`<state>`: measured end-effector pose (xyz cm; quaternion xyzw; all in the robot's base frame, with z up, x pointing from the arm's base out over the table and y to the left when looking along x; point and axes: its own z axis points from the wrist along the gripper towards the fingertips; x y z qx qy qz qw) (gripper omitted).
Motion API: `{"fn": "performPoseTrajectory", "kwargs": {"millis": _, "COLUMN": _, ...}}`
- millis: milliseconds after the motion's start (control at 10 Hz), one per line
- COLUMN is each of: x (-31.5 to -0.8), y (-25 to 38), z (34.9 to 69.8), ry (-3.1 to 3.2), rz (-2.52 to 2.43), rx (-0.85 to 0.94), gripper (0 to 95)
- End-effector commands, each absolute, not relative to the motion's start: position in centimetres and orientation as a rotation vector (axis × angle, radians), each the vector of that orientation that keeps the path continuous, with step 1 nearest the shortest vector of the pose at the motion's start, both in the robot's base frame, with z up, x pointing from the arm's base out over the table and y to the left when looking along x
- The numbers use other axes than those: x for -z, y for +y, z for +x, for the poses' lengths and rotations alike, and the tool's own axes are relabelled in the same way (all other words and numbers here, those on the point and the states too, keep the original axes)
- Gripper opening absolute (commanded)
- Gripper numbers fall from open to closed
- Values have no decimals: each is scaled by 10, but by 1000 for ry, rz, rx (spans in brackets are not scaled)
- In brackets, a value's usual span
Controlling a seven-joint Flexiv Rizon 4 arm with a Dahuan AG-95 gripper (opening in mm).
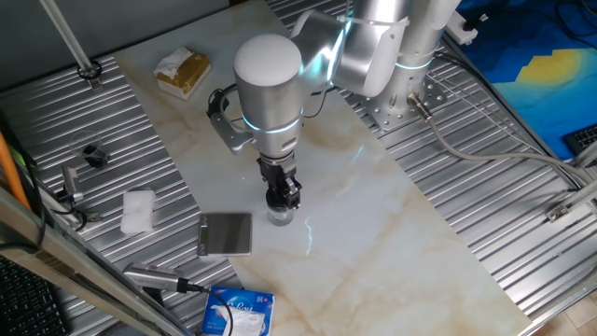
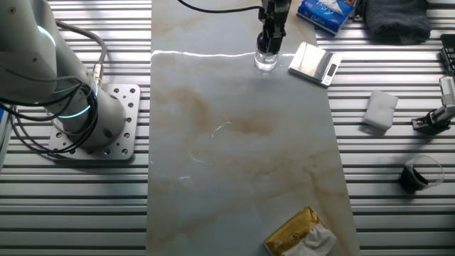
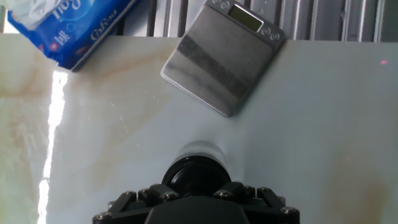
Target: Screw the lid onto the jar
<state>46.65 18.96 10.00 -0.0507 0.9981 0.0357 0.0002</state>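
Marble table [image 1: 373, 215], jar [image 1: 280, 217], grey scale [image 1: 227, 233], tissue pack [image 1: 239, 312]

I can read only part of the white script on the blue tissue pack [image 3: 68, 28]; the scale [image 3: 224, 59] display is blank.

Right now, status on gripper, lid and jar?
Gripper shut on lid, directly over jar. Jar upright on table. Scale beside, apart, not obstructing.

Glossy marble-look tabletop [image 1: 392, 224], cream with tan veining, throws glare. Ribbed bare-metal side decking [image 2: 398, 185]. Brushed-steel square scale plate [image 3: 222, 62], satin finish. Small clear glass jar [image 2: 266, 61]. Black round lid [image 3: 196, 177], probably matt plastic. Blue glossy plastic tissue pack [image 3: 68, 28].
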Motion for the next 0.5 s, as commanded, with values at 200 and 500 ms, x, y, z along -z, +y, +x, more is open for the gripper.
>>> {"fn": "performPoseTrajectory", "kwargs": {"millis": 200, "x": -84, "y": 190, "z": 466, "ry": 3139, "rz": -75, "rx": -114, "gripper": 380}}
{"fn": "performPoseTrajectory", "kwargs": {"millis": 500, "x": -84, "y": 191, "z": 466, "ry": 3140, "rz": -34, "rx": -113, "gripper": 380}}
